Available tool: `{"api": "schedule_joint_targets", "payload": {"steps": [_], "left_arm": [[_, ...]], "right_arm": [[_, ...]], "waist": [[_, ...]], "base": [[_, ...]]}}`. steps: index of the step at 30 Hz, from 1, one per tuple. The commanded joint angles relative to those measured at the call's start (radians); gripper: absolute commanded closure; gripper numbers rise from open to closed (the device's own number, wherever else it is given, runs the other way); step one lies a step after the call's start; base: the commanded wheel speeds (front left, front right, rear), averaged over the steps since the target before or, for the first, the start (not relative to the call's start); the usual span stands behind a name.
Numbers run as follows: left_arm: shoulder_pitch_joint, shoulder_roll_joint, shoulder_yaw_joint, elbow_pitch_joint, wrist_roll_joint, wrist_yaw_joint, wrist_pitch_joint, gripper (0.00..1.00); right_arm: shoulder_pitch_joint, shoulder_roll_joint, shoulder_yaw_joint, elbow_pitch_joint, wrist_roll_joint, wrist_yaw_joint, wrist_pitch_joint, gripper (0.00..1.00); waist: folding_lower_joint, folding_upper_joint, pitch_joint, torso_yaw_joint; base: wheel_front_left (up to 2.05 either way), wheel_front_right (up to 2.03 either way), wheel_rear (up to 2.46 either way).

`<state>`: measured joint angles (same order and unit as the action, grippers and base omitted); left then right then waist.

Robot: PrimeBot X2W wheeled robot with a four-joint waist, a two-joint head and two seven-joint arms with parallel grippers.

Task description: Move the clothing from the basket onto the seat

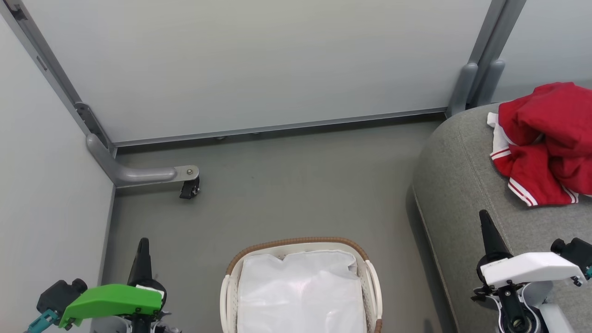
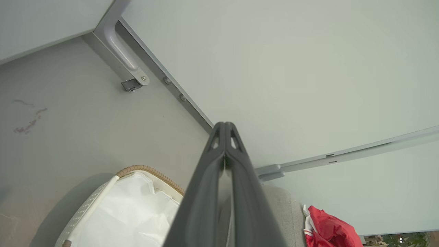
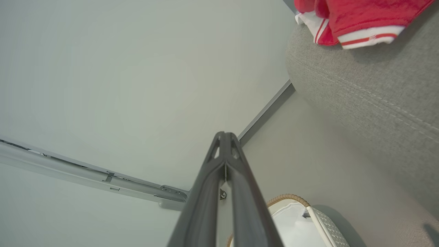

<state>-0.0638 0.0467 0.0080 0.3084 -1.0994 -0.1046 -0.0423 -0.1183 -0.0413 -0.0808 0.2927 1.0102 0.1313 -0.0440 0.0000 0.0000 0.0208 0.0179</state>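
The red clothing (image 1: 545,138) with white stripe trim lies heaped on the grey seat (image 1: 462,194) at the right; the same clothing (image 3: 353,17) shows at the top of the right wrist view and clothing (image 2: 329,230) at the bottom right of the left wrist view. The white basket (image 1: 296,243) with its brown rim stands on the floor at bottom centre, holding just its white liner (image 1: 300,291). My left gripper (image 1: 143,243) is shut and empty, left of the basket. My right gripper (image 1: 484,217) is shut and empty over the seat's front part.
Pale partition walls close the area at the back and left. A grey metal foot with a black caster (image 1: 189,188) juts onto the floor at the left. Grey floor (image 1: 296,185) lies between basket, wall and seat.
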Motion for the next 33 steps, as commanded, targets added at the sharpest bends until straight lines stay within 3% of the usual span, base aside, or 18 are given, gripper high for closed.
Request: {"api": "schedule_joint_targets", "payload": {"steps": [1, 33], "left_arm": [[-0.029, 0.003, 0.010, -0.013, -0.027, -0.005, 0.006, 1.00], [-0.042, 0.005, 0.063, -0.042, -0.288, -0.019, 0.088, 1.00]], "right_arm": [[-0.002, -0.007, -0.004, -0.015, 0.031, 0.000, 0.009, 1.00], [0.007, -0.009, -0.021, -0.035, 0.338, -0.001, 0.090, 1.00]], "waist": [[0.0000, 0.0000, 0.000, 0.000], [0.0000, 0.0000, -0.008, -0.008]], "base": [[0.00, 0.00, 0.00], [0.00, 0.00, 0.00]]}}
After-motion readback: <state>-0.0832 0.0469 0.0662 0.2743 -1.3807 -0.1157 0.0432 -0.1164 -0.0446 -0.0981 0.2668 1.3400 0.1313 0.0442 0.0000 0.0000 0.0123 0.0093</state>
